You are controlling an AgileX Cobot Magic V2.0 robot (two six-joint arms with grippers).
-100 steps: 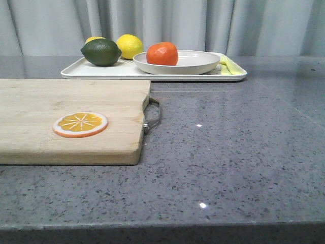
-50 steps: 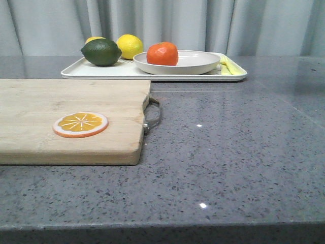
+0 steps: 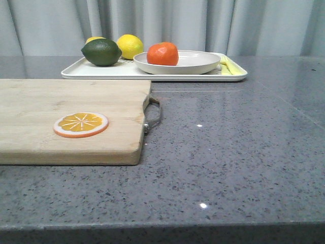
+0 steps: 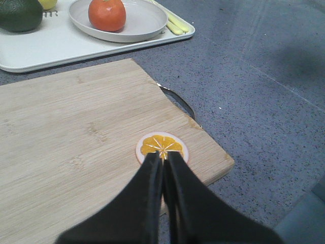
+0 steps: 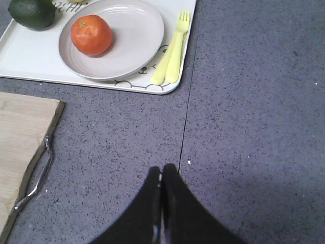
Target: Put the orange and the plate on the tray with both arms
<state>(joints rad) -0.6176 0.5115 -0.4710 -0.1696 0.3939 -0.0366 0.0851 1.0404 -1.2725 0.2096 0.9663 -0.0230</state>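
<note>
The orange [image 3: 163,53] sits on the left half of the off-white plate [image 3: 195,63], and the plate rests on the white tray [image 3: 101,71] at the back of the table. Both wrist views show the same: orange [image 4: 107,14] [image 5: 91,34] on plate [image 4: 144,20] [image 5: 134,35], plate on tray [image 4: 45,48] [image 5: 30,58]. My left gripper [image 4: 163,156] is shut and empty, hovering above the cutting board near the orange slice. My right gripper [image 5: 162,169] is shut and empty over bare grey table, well short of the tray. Neither gripper appears in the front view.
A wooden cutting board [image 3: 56,109] with a metal handle [image 3: 153,114] lies front left, carrying a flat orange slice [image 3: 80,124]. On the tray's left stand a dark green lime [image 3: 101,52] and a yellow lemon [image 3: 130,46]. Yellow cutlery [image 5: 172,51] lies along the tray's right side.
</note>
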